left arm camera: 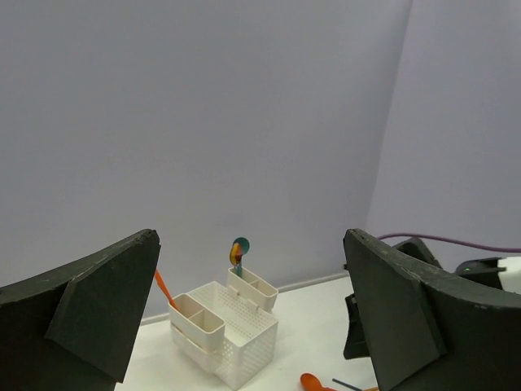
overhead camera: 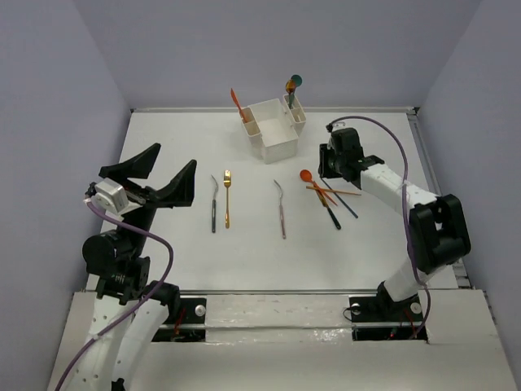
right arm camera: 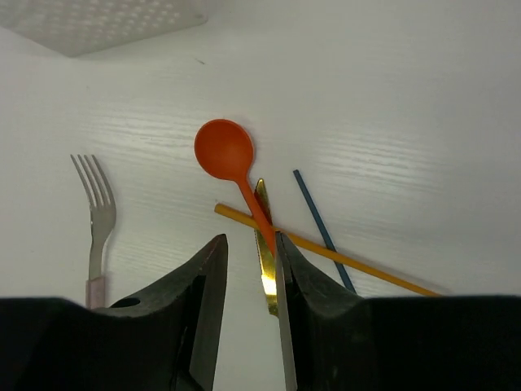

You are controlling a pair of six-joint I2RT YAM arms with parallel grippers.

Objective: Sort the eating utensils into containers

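The white box stands at the back centre, with an orange utensil in its left narrow compartment and a teal and an orange spoon in its right one. A black-handled silver fork, a gold fork and a purple-handled fork lie on the table. My right gripper is open, low over a pile: the orange spoon lies on the table below it, and a gold piece lies between the jaws. My left gripper is open, empty and raised.
An orange stick and a blue stick cross beside the spoon handle. A black piece lies in the same pile. The box corner is just beyond the spoon. The purple-handled fork also shows in the right wrist view.
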